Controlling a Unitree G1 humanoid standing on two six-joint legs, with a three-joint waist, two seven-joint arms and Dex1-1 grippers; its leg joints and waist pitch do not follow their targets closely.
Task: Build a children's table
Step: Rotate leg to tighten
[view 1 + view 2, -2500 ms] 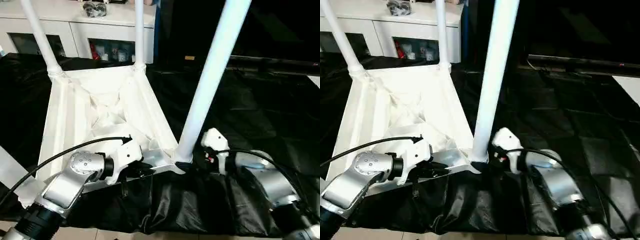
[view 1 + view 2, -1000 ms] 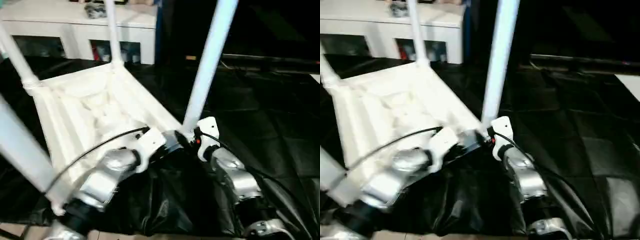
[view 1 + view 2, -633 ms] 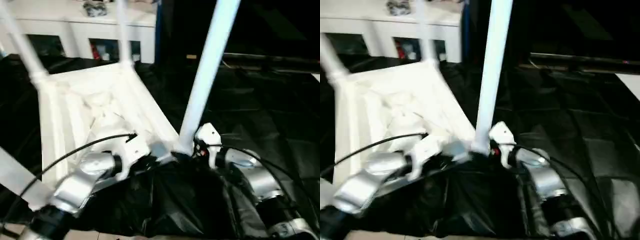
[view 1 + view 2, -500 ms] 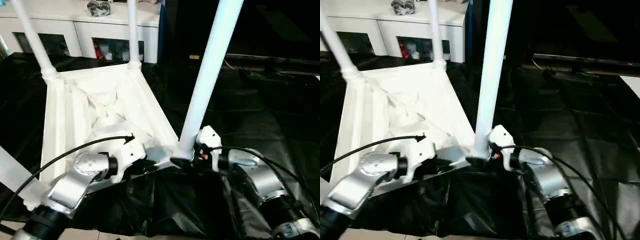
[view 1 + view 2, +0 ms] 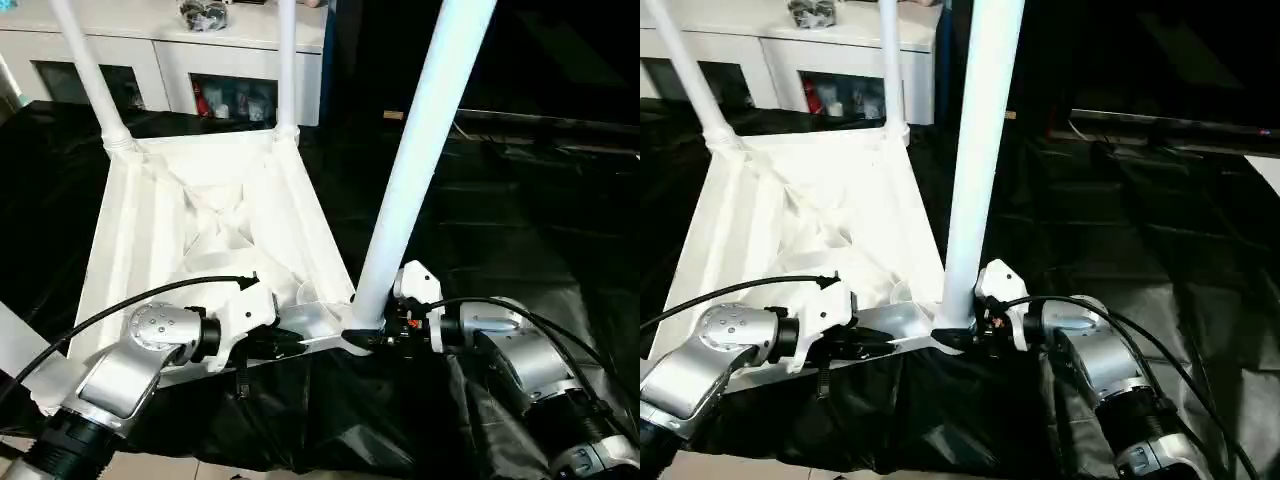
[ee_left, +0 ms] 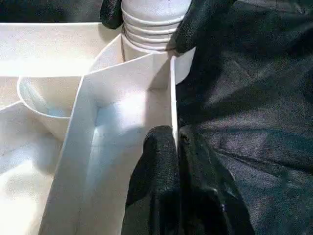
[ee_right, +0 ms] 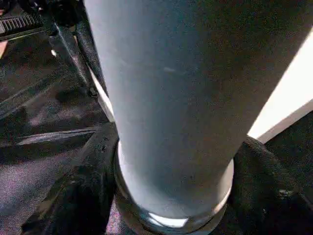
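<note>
The small all-white plastic children's table (image 5: 210, 230) lay upside down on the black-covered worktop (image 5: 520, 230), its ribbed underside facing up and its long tapered tubular legs standing upward from the round corner sockets. Two legs rose at the far corners, a third rose from the near corner between the two arms, and part of another showed at the head view's lower left edge.

The left gripper (image 6: 177, 142) had its jaws clenched on the thin near rim of the tabletop, one black finger (image 6: 156, 166) inside the rim wall and the other outside it, close beside the near corner socket. In the head view the same gripper (image 5: 290, 343) reached in from the left along that near edge.

The right gripper (image 5: 368, 338) sat at the foot of the near white leg (image 5: 420, 150), where the leg entered its socket. Its black fingers (image 7: 83, 196) lay one on each side of the leg's base, jaws spread to about the leg's width; whether they pressed on the leg or merely flanked it could not be told.

Behind the worktop stood a white cabinet with glass doors (image 5: 170, 60).
</note>
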